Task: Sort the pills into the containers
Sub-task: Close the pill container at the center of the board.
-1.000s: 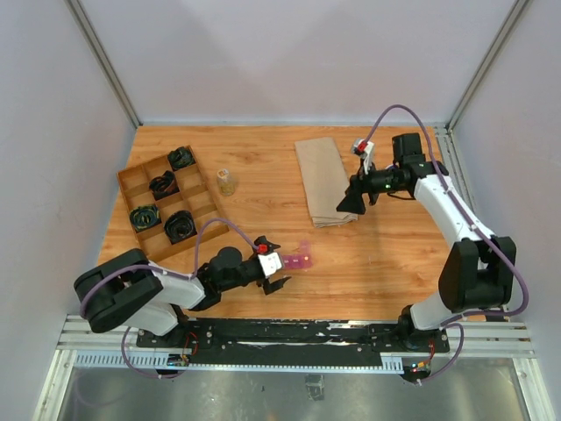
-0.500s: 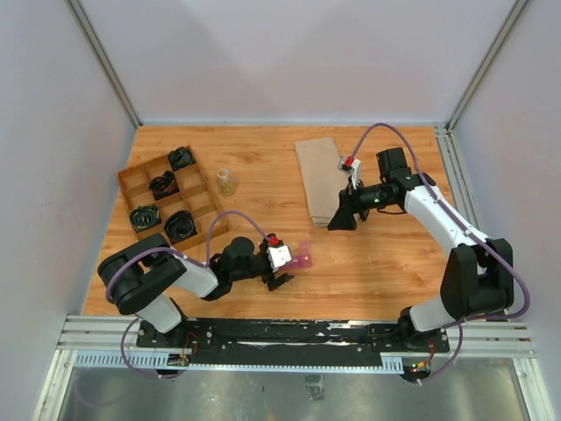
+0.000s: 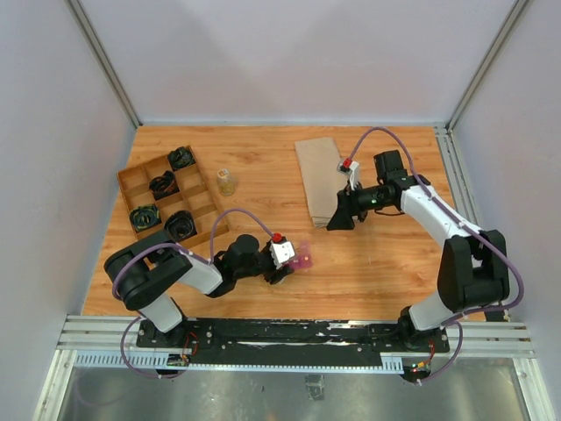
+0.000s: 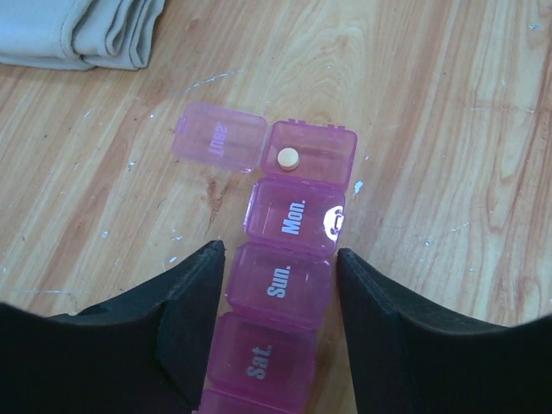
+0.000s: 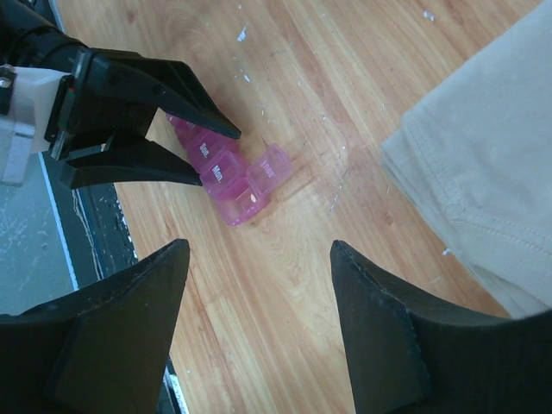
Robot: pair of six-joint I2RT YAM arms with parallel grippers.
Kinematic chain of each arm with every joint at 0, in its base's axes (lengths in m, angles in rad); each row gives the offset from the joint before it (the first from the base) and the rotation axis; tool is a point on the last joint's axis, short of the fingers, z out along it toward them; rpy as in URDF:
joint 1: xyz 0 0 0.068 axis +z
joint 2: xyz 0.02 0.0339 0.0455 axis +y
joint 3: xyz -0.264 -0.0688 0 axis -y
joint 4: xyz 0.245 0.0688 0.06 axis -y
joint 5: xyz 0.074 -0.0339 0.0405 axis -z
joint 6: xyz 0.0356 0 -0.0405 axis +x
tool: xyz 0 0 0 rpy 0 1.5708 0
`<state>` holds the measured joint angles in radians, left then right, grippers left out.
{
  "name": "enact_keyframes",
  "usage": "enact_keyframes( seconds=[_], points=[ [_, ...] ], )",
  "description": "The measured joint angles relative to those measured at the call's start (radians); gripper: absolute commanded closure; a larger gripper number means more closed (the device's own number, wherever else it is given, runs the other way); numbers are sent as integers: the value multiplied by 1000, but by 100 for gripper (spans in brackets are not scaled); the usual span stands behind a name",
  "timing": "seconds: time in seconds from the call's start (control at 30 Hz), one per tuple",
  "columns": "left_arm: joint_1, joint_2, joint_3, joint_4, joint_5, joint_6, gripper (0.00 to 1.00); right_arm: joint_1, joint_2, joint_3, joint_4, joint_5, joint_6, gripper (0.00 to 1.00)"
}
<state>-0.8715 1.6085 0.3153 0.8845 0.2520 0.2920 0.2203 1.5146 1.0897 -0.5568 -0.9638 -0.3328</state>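
The left gripper (image 4: 278,259) straddles the pink strip (image 4: 293,216) at the Sun. box, jaws at or almost at its walls; whether they pinch it I cannot tell. I judge the step is steadying the strip. It lies on the table (image 3: 368,263), front middle: translucent, day-labelled, the end lid (image 4: 217,138) open with one pale pill (image 4: 287,158) inside. The right gripper (image 5: 259,250) hangs open and empty near the cloth (image 5: 483,155); next it probably must shut the open lid.
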Motion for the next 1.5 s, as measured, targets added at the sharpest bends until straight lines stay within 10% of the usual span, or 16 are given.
enact_keyframes(
  seconds=[0.73,1.5],
  points=[
    [-40,56,12,63,40,-8,59,62,251,-19,90,22,145,87],
    [-74,134,14,186,94,-5,59,139,378,18,69,119,157,92]
  ],
)
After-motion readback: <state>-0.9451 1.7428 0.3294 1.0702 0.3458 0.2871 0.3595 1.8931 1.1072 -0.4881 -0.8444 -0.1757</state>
